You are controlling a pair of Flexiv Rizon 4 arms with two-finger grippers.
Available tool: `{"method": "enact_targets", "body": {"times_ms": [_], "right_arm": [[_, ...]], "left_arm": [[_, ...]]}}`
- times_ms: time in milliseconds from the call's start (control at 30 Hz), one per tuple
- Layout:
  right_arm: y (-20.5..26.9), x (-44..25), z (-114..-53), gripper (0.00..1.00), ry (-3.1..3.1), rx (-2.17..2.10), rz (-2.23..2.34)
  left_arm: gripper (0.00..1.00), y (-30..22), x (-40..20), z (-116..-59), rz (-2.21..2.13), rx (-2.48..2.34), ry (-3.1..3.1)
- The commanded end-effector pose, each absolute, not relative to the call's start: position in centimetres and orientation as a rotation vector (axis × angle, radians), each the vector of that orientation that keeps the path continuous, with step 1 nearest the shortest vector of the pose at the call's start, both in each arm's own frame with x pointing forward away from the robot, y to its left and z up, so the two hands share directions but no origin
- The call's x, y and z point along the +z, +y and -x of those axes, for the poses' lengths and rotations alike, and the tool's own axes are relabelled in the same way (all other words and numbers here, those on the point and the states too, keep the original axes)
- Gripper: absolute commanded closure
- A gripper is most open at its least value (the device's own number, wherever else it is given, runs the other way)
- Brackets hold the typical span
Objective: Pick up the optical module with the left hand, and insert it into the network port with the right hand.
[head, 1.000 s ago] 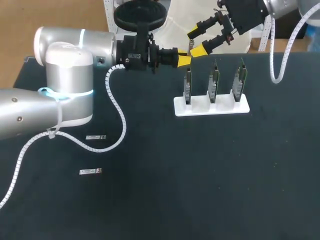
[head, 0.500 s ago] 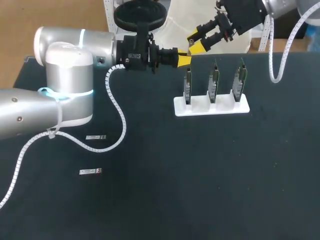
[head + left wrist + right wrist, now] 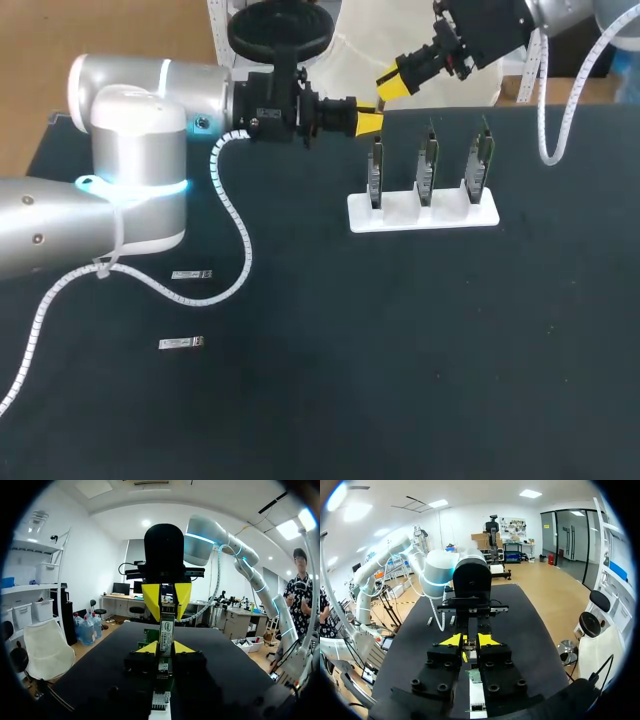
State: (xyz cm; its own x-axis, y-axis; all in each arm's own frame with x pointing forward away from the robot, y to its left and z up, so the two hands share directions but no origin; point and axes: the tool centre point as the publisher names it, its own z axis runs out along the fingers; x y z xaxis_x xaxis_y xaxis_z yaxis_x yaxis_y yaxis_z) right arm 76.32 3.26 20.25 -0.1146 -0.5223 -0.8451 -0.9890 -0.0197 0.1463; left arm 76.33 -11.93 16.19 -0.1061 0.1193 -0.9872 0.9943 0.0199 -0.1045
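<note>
Clamping 1 optical module point(image 3: 166, 630), left tool point(image 3: 164, 648) and right tool point(image 3: 470, 641) stand narrow.

Left tool point(image 3: 370, 122) meets right tool point(image 3: 388, 84), both closed

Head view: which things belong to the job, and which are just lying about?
Job:
small silver optical module, in the jaws of the left gripper
right gripper, close to it
white stand holding three upright green port boards

Lying about:
two spare silver modules, flat on the black table
</note>
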Motion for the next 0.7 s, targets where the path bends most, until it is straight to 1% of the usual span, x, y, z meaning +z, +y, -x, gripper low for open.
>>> {"method": "enact_targets", "body": {"times_ms": [33, 367, 700], "right_arm": [[3.2, 20.1, -75.9, 1.0, 1.684, 1.05, 1.583], [3.1, 20.0, -75.7, 1.0, 1.688, 1.051, 1.579], [2.8, 19.8, -75.7, 1.0, 1.694, 1.052, 1.573]], "left_arm": [[0.0, -11.8, 16.2, -76.6, -1.231, -1.213, 1.384], [0.0, -11.6, 16.3, -76.6, -1.231, -1.218, 1.372], [0.0, -9.3, 16.9, -76.2, -1.374, -0.98, 1.483]]}}
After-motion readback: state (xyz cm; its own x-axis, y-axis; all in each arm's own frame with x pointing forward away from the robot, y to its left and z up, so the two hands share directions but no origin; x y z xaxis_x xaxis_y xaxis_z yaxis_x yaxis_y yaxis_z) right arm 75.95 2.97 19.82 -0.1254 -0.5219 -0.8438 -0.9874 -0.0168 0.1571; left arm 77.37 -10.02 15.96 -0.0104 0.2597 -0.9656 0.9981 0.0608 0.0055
